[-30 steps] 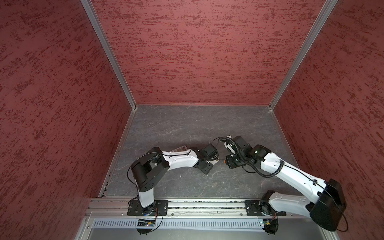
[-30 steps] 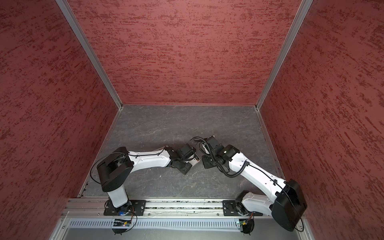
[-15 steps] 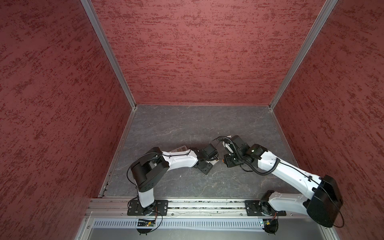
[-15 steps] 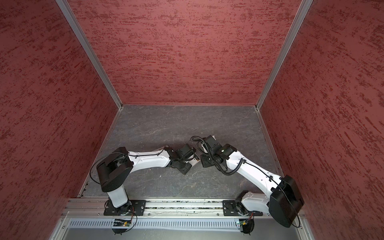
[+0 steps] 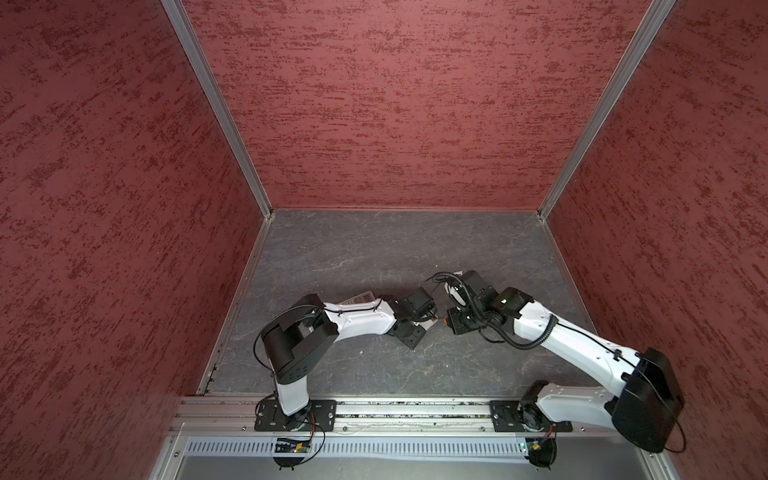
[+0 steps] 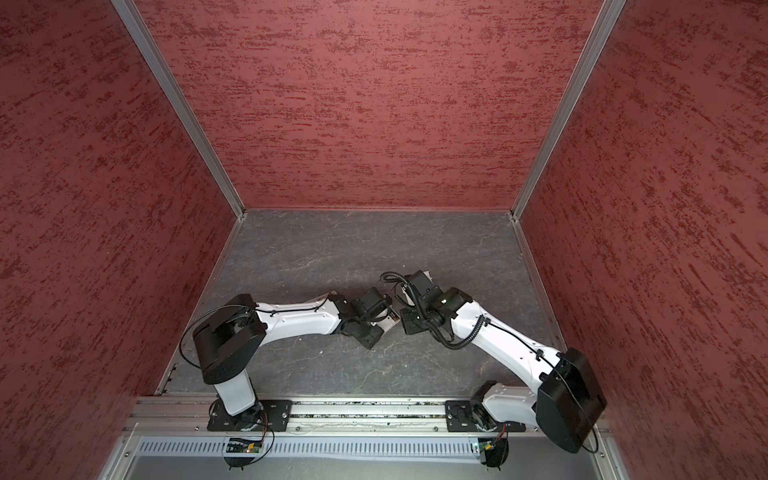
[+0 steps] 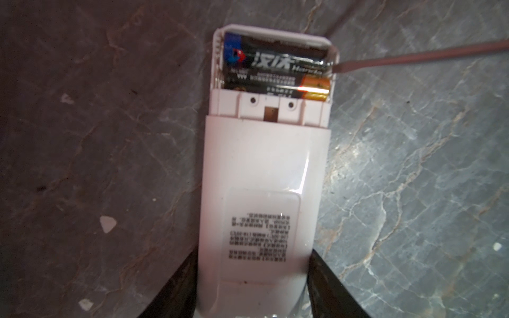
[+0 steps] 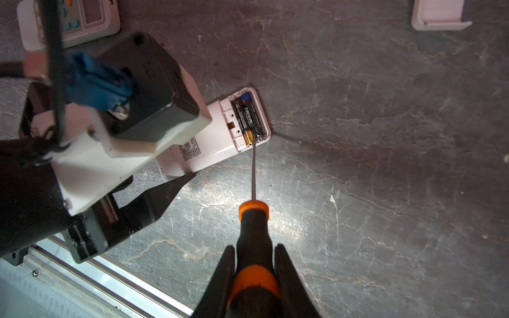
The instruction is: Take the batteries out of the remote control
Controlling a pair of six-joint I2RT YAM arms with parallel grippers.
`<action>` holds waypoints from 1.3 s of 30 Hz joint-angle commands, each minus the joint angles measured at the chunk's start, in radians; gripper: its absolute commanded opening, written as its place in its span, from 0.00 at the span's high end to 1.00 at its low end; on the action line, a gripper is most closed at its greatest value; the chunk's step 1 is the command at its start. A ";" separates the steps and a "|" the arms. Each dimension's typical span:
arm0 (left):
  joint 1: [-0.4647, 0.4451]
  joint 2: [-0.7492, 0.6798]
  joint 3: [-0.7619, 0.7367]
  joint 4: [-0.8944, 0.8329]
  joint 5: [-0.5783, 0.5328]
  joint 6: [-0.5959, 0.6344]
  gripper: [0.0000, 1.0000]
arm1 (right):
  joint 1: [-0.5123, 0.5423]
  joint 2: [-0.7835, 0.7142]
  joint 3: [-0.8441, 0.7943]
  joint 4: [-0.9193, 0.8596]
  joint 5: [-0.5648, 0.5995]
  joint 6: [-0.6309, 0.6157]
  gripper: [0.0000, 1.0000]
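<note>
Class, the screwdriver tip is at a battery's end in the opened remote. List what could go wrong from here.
1. The screwdriver tip meets only the end of the blue-marked battery; it could slip and scratch the remote control.
2. The left gripper pinches the remote's other end only, so levering might twist it.

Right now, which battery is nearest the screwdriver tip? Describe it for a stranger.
The left gripper holds a white plastic remote control. In its open compartment, pick the black cylindrical battery with a blue end; its neighbour has a gold end.
</note>
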 commanded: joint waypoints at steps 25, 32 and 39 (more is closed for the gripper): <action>-0.008 0.022 -0.035 -0.009 0.068 0.002 0.41 | -0.003 0.025 -0.015 0.026 0.044 -0.010 1.00; -0.010 0.025 -0.036 -0.009 0.072 0.004 0.41 | -0.005 0.035 -0.011 0.035 0.047 -0.015 1.00; -0.014 0.028 -0.036 -0.005 0.077 0.009 0.42 | -0.004 0.030 -0.012 0.046 0.044 -0.018 1.00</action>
